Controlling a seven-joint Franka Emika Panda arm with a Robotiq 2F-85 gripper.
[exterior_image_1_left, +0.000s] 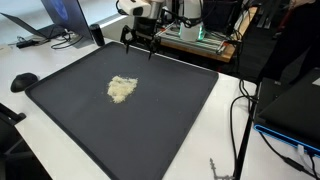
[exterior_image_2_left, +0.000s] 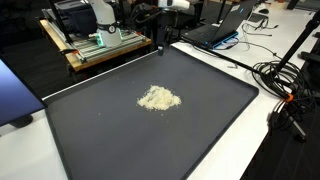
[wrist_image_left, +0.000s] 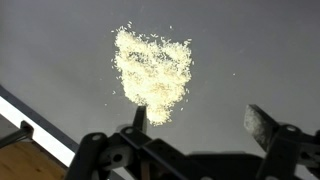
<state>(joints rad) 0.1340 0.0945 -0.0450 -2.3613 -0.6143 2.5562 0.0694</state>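
Grain pile (exterior_image_1_left: 122, 89), pale and loose, sat on the dark tray (exterior_image_1_left: 165, 125), left of frame centre in an exterior view. In the wrist view it was at centre frame with stray grains around it. Jaws stood wide apart, holding nothing, over the tray's far edge at upper centre of the frame in both exterior views, well apart from the pile. Tray rested on the white worktop (exterior_image_1_left: 30, 65). Laptop (exterior_image_1_left: 50, 20) was at upper left, cables (exterior_image_2_left: 285, 85) at right.
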